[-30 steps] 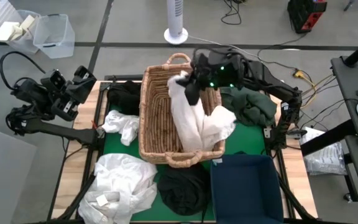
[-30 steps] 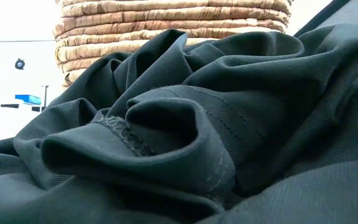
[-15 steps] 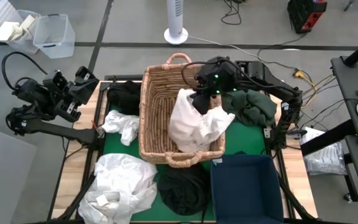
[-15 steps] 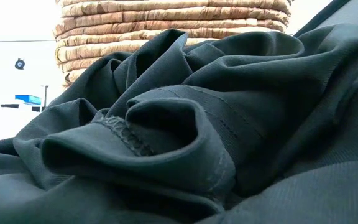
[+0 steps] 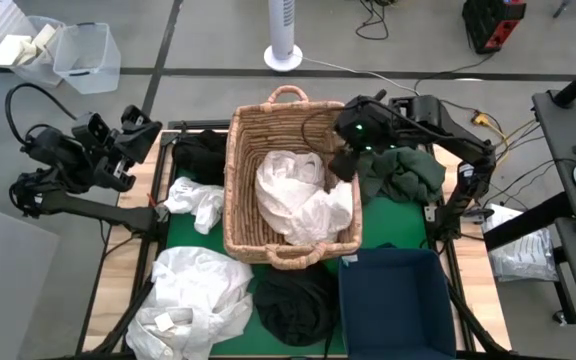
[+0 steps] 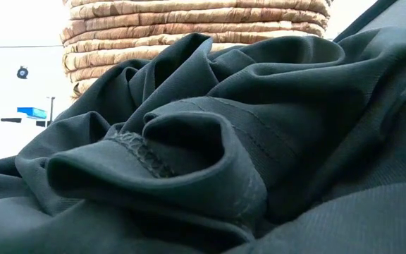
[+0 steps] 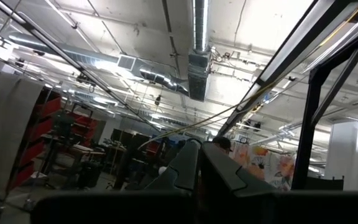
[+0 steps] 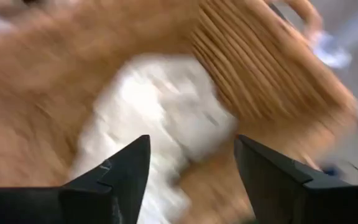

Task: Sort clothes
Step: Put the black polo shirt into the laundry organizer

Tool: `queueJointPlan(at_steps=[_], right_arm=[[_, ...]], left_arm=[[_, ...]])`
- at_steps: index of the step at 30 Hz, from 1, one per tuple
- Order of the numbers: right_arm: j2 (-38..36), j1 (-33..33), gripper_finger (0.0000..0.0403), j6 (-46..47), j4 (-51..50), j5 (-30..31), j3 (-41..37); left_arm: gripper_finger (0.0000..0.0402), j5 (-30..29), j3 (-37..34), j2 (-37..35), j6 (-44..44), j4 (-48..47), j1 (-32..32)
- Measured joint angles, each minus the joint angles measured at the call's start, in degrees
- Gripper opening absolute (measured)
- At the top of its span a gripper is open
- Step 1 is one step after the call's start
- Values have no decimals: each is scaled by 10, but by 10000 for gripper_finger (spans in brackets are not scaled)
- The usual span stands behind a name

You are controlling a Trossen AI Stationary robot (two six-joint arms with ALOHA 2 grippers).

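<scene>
Hovering over the wicker basket's (image 5: 240, 190) right rim, the right gripper (image 5: 346, 160) is holding its fingers apart and empty. A white garment (image 5: 303, 198) is lying inside the basket, apparently clear of the rim. The left gripper (image 5: 133, 135) is waiting at the table's left edge, seemingly closed.

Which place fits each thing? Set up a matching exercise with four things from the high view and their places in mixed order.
Things:
1. white garment
2. dark green garment
3. blue bin
4. right gripper

Places:
A. table's near right corner
B. inside the wicker basket
C. over the basket's right rim, open
D. on the table, right of the basket

Pairs: 1-B, 2-D, 3-A, 4-C
</scene>
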Motion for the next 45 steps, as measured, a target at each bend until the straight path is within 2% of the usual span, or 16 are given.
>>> queueJointPlan(at_steps=[2,5,7,12,14,18,23,28,34,39,45], right_arm=[[-8,-1,191,5,4,5,-8],[-24,0,152,4,18,-27,-22],[-30,2,121,14,-1,-26,-21],[-46,1,38,11,1,18,-31],[-54,1,17,-1,1,38,-34],[-76,1,13,-31,0,77,-44],[-116,1,11,-54,8,85,-69],[-177,1,13,-92,80,85,-148],[-269,-6,13,-141,223,75,-286],[-323,-6,13,-146,304,54,-373],[-368,-6,13,-178,346,40,-462]], left_arm=[[0,0,0,1,0,-4,0],[0,0,0,2,0,-12,0],[0,0,0,3,0,-25,0],[0,-1,0,6,-7,-58,0],[0,-8,0,6,-21,-78,0],[0,-43,0,2,-77,-148,0],[0,-58,0,0,-168,-274,0],[0,-51,0,3,-225,-391,0],[0,0,0,5,-284,-477,0],[0,80,0,5,-294,-464,0],[0,123,0,5,-305,-464,0]])
